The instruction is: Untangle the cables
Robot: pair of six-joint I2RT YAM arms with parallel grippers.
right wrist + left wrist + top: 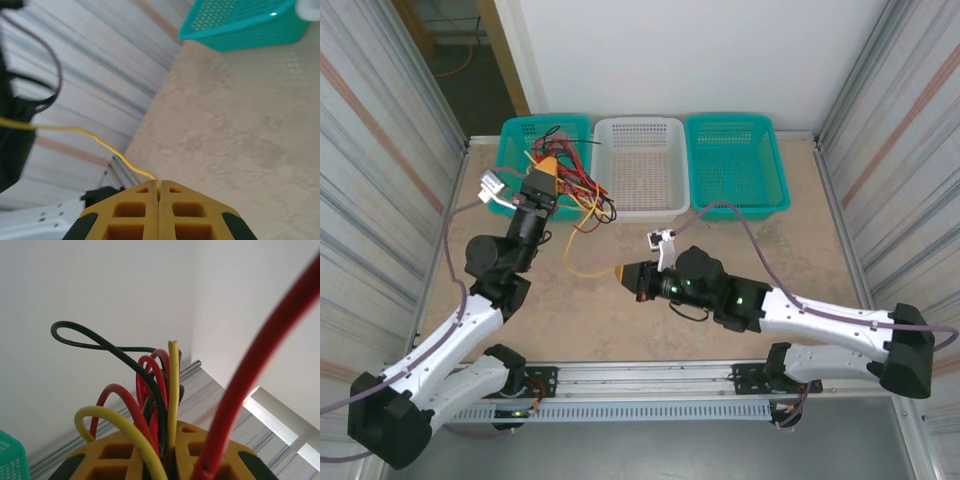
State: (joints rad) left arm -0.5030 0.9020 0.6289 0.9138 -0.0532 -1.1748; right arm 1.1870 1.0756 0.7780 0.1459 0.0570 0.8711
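A bunch of red, yellow and black cables (582, 185) hangs at the back left, over the edge of the left teal basket (520, 140). My left gripper (541, 178) is shut on the bunch; close up, its orange jaws pinch several loops of the cables (159, 390). One thin yellow cable (588, 250) runs from the bunch down to my right gripper (623, 274), which is shut on its end well above the table. In the right wrist view the yellow cable (107, 146) leaves the right gripper (159, 184) toward the left.
A white basket (640, 165) and a second teal basket (735, 160) stand along the back edge, right of the first. Corrugated walls close in both sides. Tan table (770, 260) lies open between the arms and baskets.
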